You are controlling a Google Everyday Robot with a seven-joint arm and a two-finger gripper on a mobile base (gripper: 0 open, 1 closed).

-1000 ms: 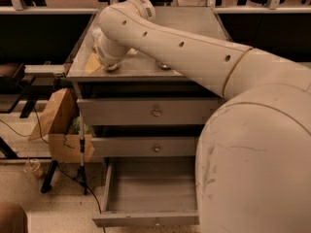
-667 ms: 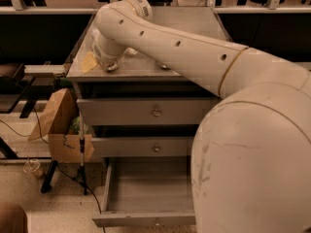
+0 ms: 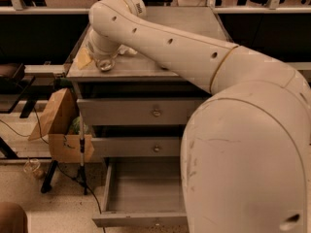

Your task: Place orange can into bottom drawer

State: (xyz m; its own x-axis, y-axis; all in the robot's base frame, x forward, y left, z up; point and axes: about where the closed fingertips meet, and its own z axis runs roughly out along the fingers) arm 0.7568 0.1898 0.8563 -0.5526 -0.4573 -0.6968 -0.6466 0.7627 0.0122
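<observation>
Sliding a touch further left than a second ago, the arm (image 3: pixel 170 42) now has its gripper (image 3: pixel 103 62) right at the left front corner of the cabinet top (image 3: pixel 194 21), and the big shoulder shell (image 3: pixel 248 159) crowds over more of the right side. The drawers sit just as they did. Gripper spread or pressed together? Cannot tell, the wrist (image 3: pixel 99 45) hides it. And there's the orange can (image 3: pixel 83 58), a gold-yellow patch peeking out just left of the wrist, up on the cabinet top and well apart from the bottom drawer (image 3: pixel 141 193). Gripped or only alongside, cannot tell. That drawer stands pulled out, grey inside. Writing: one dark mark on the elbow joint (image 3: pixel 138 6), too small to read, and the can's print cannot be read either. The count: one arm, one can, three drawers, with the top drawer (image 3: pixel 121 111) and middle drawer (image 3: pixel 126 147) shut, one round knob (image 3: pixel 156 112) on each, and one brown box (image 3: pixel 53 115) on the floor at the left
</observation>
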